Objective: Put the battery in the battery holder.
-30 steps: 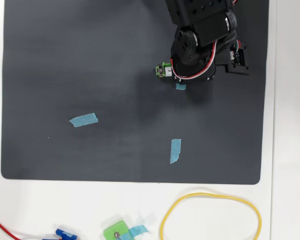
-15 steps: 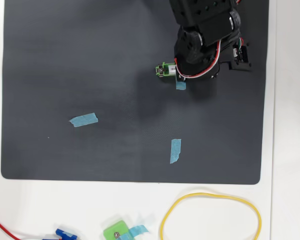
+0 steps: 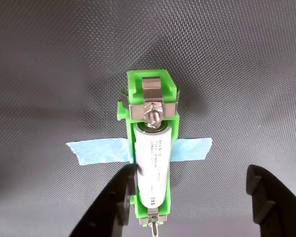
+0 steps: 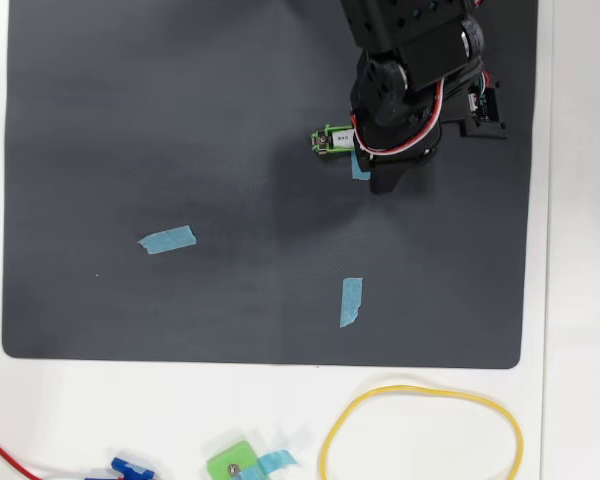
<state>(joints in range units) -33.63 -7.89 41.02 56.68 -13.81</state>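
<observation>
Two views cover this moment, and only the wrist view lets you see the detail. Look there at the battery: it lies lengthwise inside the battery holder, its dark end up against the bolt and metal tab at the far end. Tiny dark print runs along the white casing, but it is too small for you to read; no brand can be made out. A strip of blue tape crosses under the holder and sticks out on both sides onto the dark mat.

Your gripper stands open, one black finger just beside the holder's left wall, the other well apart on the right. It holds nothing.

From the overhead view you get what the wrist camera misses: the arm covers most of the holder, and two loose tape pieces lie on the mat. Off the mat you can see a yellow loop, a small green piece and a red wire.
</observation>
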